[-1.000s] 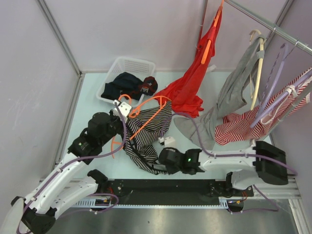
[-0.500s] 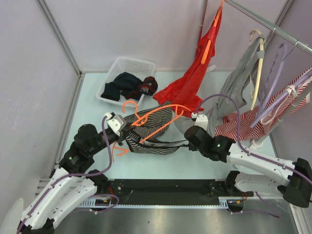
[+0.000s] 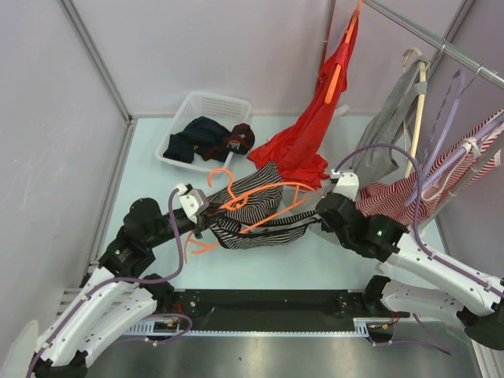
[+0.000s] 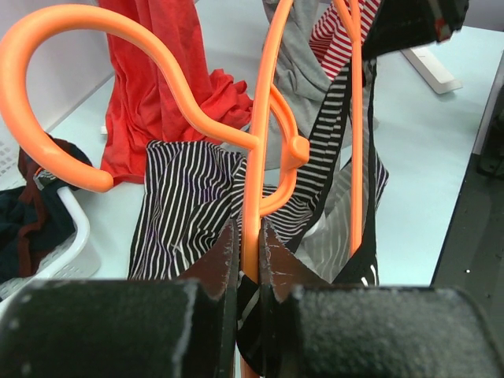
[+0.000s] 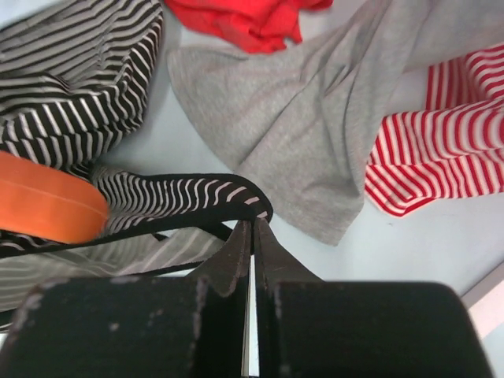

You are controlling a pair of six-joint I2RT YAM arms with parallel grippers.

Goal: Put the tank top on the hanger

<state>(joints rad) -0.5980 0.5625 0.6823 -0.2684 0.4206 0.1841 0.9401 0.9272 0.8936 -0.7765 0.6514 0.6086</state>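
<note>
Looking through the left wrist camera, I see my left claw (image 4: 248,236) clenched on one slim bar of the hanger (image 4: 256,150), both fingers pressed flat against the orange plastic. The hook curls up and away to the left. From above, the hanger is held tilted over the desk (image 3: 146,169), with the tank top (image 3: 264,185) draped partly over and through it. The striped body bunches between the two arms and sags toward the desk.

My right claw (image 3: 323,211) is clamped on the tank top's dark-edged rim. In the right wrist view the fingers (image 5: 236,252) are pinched together on that black edging, and the cloth stretches taut from there back toward the hanger.

Beyond the right claw lie the hems of a grey garment (image 5: 315,102) and a red-and-white striped garment (image 5: 441,150). A red garment (image 3: 311,138) hangs behind. A white basket (image 3: 206,102) of dark clothes sits at the far left.
</note>
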